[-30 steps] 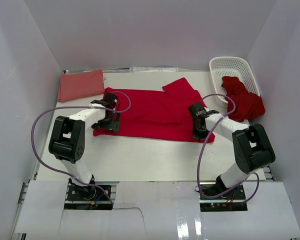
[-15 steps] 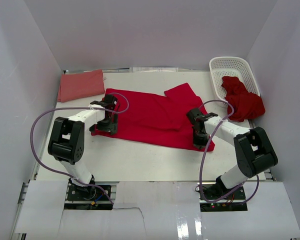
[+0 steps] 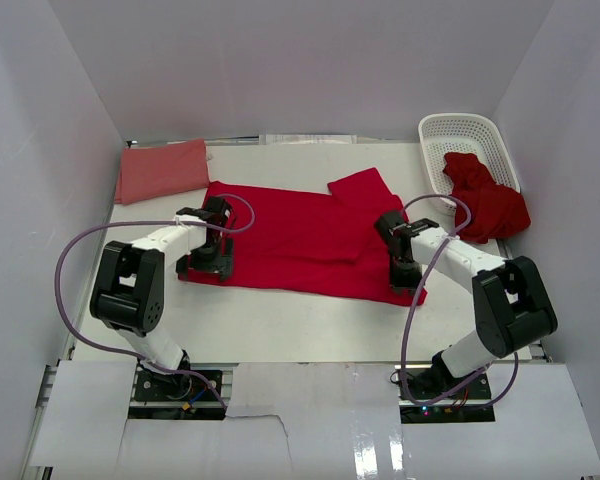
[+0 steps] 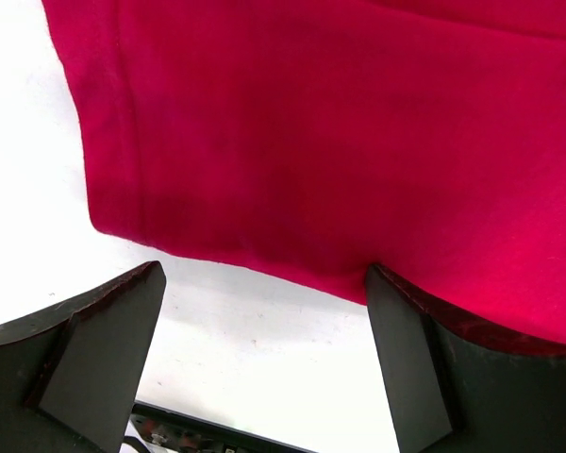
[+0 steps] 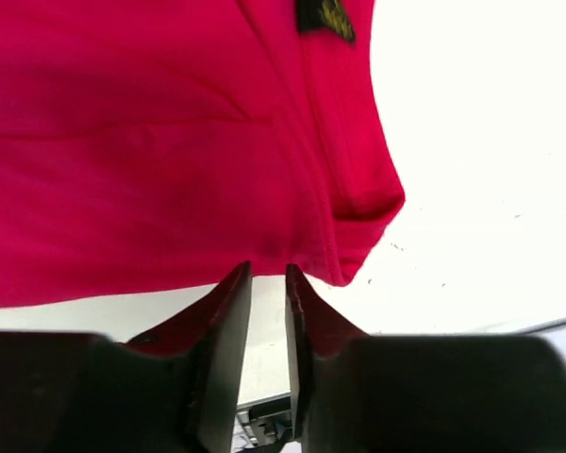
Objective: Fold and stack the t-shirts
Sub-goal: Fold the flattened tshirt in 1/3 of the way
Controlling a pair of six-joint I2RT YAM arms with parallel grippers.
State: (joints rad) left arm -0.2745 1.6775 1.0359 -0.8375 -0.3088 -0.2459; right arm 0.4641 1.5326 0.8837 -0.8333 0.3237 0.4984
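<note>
The white worktop (image 3: 280,320) sat inside plain white walls. The spread red t-shirt (image 3: 300,235) lay flat across its middle, one sleeve turned up toward the back. A folded pink t-shirt (image 3: 162,170) lay at the far left corner. Another red t-shirt (image 3: 485,200) spilled crumpled over the rim of the basket (image 3: 465,128) at the far right.

The main risk seemed to be an uneven pull. If only one near corner was held, the hem would skew or bunch and the fold would come out crooked. A shallow bite could also slip off the thin edge.

The left gripper (image 3: 205,265) stood at the near left corner. Its wrist view showed the fingers wide apart, with the hem (image 4: 264,264) lying between them and nothing held. The right gripper (image 3: 405,285) was at the near right corner. Its fingers were almost together, leaving a slim gap, with the tips at the hem. I could not tell whether any cloth was pinched there.
</note>
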